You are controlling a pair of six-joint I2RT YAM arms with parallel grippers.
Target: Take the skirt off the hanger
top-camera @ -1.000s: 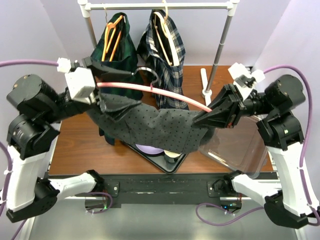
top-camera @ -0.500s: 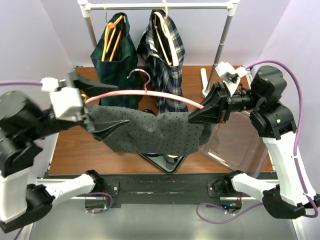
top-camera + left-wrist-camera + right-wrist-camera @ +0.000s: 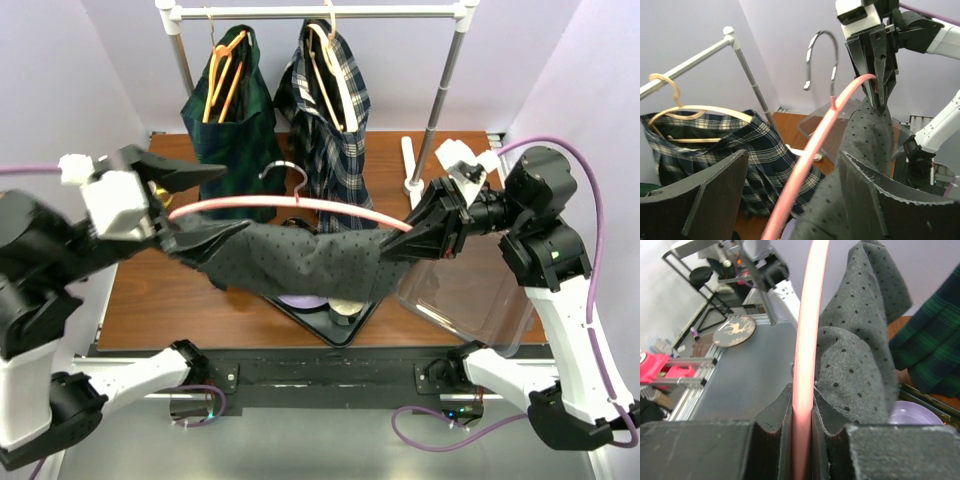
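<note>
Skirt (image 3: 300,262), likely soft, light and limp, sags beneath the pink hanger (image 3: 300,204), strung nine to three o'clock; right gripper (image 3: 398,235) clamps the hanger's three-o'clock end; left gripper (image 3: 236,198) gapes wide; best pinched at its nine-o'clock edge.

Grey skirt (image 3: 300,262) on pink hanger (image 3: 240,204) — right gripper (image 3: 405,232) seemingly at its end

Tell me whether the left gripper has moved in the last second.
Yes: in the top view the left gripper has shifted left, away from the hanging green plaid skirt.
</note>
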